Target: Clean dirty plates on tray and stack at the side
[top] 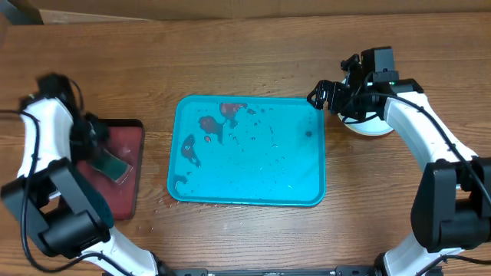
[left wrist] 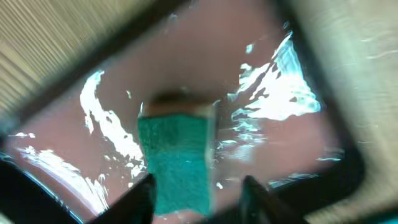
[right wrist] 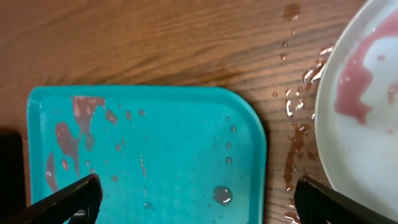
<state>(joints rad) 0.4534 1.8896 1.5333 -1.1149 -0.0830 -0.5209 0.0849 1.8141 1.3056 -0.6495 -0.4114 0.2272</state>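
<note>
- My right gripper (right wrist: 199, 202) hangs wide open and empty over the turquoise tray (right wrist: 155, 137)
- The pink-smeared white plate (right wrist: 367, 93) sits beside it on the table (right wrist: 155, 43)
- My left gripper (left wrist: 196, 199) moves above the green sponge (left wrist: 177, 155) on the dark red tray (left wrist: 205, 68)

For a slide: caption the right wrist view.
Smeared blue tray beside a white-and-pink plate on a wet wooden table.

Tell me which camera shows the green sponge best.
Left wrist. The green sponge fills the middle of the frame, lying on the wet dark red tray, though the picture is blurred. Overhead shows it only small, on the same tray. Right wrist does not show it.
</note>
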